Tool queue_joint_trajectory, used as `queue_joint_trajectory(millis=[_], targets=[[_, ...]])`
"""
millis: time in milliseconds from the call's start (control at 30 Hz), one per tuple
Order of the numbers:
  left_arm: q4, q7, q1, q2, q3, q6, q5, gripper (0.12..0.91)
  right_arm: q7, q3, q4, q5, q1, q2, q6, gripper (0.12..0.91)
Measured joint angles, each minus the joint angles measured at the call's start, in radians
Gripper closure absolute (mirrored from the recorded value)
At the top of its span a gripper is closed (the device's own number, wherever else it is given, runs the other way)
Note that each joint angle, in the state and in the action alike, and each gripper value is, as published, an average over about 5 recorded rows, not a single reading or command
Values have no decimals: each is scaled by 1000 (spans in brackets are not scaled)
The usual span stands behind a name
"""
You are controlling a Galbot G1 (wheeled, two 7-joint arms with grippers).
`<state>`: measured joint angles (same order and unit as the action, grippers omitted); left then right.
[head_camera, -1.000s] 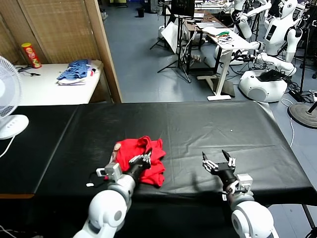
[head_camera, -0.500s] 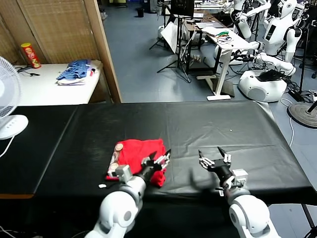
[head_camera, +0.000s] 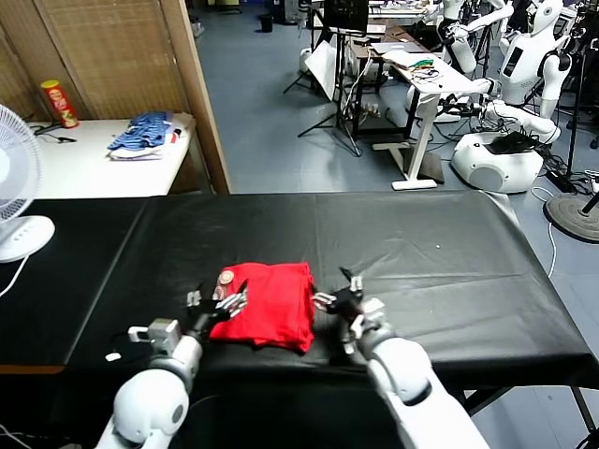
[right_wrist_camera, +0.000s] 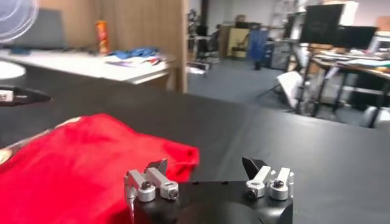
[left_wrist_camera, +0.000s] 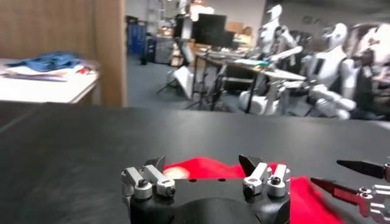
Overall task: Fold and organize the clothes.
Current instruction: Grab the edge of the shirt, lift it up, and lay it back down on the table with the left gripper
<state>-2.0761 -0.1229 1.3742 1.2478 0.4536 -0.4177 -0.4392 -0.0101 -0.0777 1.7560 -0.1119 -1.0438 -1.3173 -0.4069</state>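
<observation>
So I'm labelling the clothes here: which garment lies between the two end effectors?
The red T-shirt, folded on the black table; the blue striped pile sits far off on the white side table.

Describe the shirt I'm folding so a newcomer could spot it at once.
On the black table, near its front edge, the red shirt lies folded between the open left gripper and open right gripper. It is the only garment there; the blue pile sits on a separate white table.

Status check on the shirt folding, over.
Left gripper and right gripper both open, holding nothing, flanking the shirt. Red T-shirt lies folded on black table. Nothing in the way.
</observation>
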Motion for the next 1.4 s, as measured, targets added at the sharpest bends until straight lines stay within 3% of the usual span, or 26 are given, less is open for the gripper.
queue_joint_trajectory(millis=[200, 400, 600, 800, 933, 1200, 1267, 1400], targets=[[36, 9, 8, 6, 42, -3, -58, 232, 37, 22, -20, 74, -6, -21, 8, 227], [74, 13, -5, 19, 79, -12, -203, 232, 62, -22, 66, -14, -37, -29, 30, 227], [120, 12, -16, 30, 117, -37, -365, 232, 61, -103, 199, -111, -91, 10, 30, 227], [148, 8, -26, 32, 133, -61, -515, 247, 60, -170, 283, -139, -144, 32, 37, 227], [158, 4, -28, 32, 135, -66, -548, 398, 60, -194, 310, -139, -168, 30, 41, 227], [166, 3, -38, 30, 130, -64, -514, 841, 81, -227, 332, -130, -196, 18, 36, 227], [161, 5, -41, 26, 126, -54, -469, 887, 98, -239, 339, -118, -206, 12, 19, 227], [139, 6, -44, 3, 124, -38, -340, 889, 120, -267, 351, -75, -232, 0, -14, 227]])
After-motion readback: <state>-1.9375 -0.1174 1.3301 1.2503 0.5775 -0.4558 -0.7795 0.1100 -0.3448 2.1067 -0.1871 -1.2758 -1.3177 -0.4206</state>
